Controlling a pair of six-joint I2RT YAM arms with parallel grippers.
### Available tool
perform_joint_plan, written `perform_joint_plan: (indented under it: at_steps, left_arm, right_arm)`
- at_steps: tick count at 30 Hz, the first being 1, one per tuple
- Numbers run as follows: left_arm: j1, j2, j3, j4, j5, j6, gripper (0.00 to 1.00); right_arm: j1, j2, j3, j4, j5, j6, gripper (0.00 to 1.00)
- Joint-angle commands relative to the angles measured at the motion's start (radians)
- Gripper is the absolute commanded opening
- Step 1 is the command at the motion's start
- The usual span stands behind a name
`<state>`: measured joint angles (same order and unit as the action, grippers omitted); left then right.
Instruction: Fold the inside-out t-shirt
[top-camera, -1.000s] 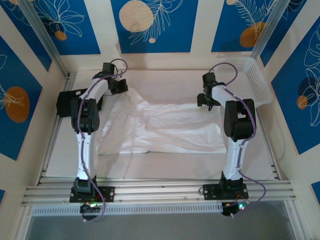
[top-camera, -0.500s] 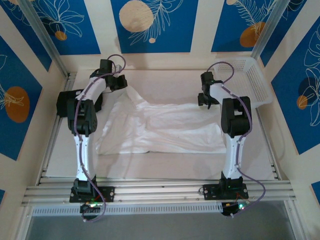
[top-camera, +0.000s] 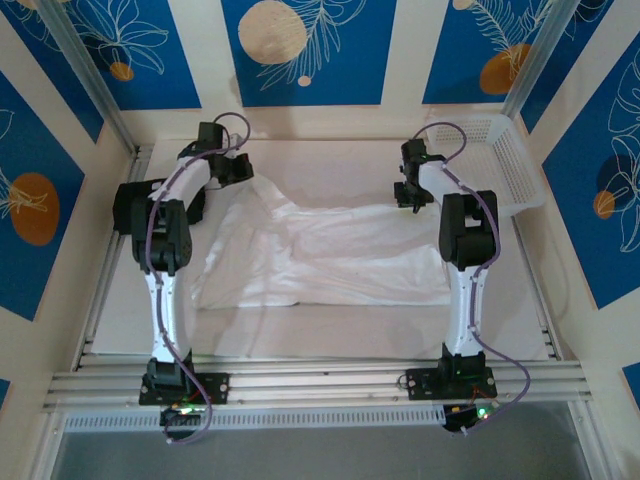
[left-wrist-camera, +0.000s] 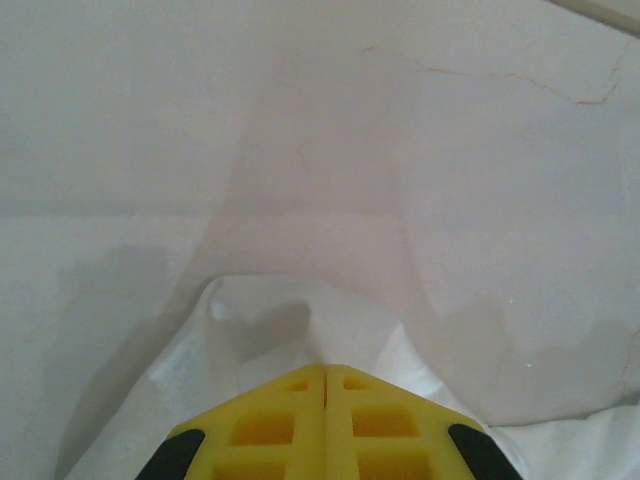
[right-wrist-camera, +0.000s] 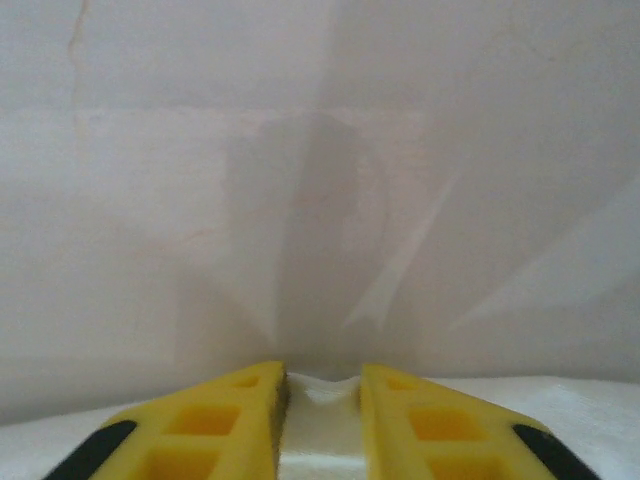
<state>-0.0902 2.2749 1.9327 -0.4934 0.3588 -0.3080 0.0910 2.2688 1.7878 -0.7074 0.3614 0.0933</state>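
The inside-out t-shirt (top-camera: 320, 255) is white and lies spread and wrinkled across the middle of the white table. My left gripper (top-camera: 243, 172) sits at the shirt's far-left corner, shut on a peak of cloth. In the left wrist view its yellow fingertips (left-wrist-camera: 325, 368) meet with the t-shirt (left-wrist-camera: 260, 320) bunched just ahead of them. My right gripper (top-camera: 408, 197) is at the shirt's far-right edge. In the right wrist view its yellow jaws (right-wrist-camera: 322, 374) are closing on a fold of the t-shirt (right-wrist-camera: 320, 425) in the narrow gap between them.
A white plastic basket (top-camera: 505, 160) stands at the back right corner. Bare white table (top-camera: 330, 165) lies beyond the shirt, up to the back wall. An aluminium rail (top-camera: 320, 380) runs along the near edge by the arm bases.
My right gripper's jaws are closing in on the shirt's far-right edge and it has shifted slightly toward the back. The left gripper stays shut, lifting its corner a little higher.
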Motion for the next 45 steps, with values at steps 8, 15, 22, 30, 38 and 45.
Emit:
perform_joint_plan:
  at_steps: [8,15,22,30,38,45]
  left_arm:
    - [0.047,-0.116,-0.053,0.053,-0.016,-0.023,0.0]
    - [0.056,-0.185,-0.11,0.075,-0.016,-0.038,0.0]
    - [0.059,-0.394,-0.337,0.172,0.022,-0.103,0.0]
    - [0.061,-0.688,-0.665,0.237,0.032,-0.203,0.0]
    - [0.078,-0.959,-0.932,0.178,0.051,-0.272,0.0]
    - [0.104,-1.121,-1.051,0.084,0.106,-0.301,0.0]
  right_arm:
    - [-0.008,0.022,0.013,-0.052,-0.098,-0.012,0.0]
    - [0.021,-0.135,-0.089,0.058,-0.031,-0.025,0.0]
    - [0.039,-0.264,-0.229,0.123,0.092,-0.043,0.0]
    - [0.052,-0.402,-0.432,0.211,0.189,0.017,0.0]
    - [0.078,-0.572,-0.662,0.214,0.174,0.158,0.0]
    - [0.105,-0.65,-0.757,0.145,0.155,0.214,0.0]
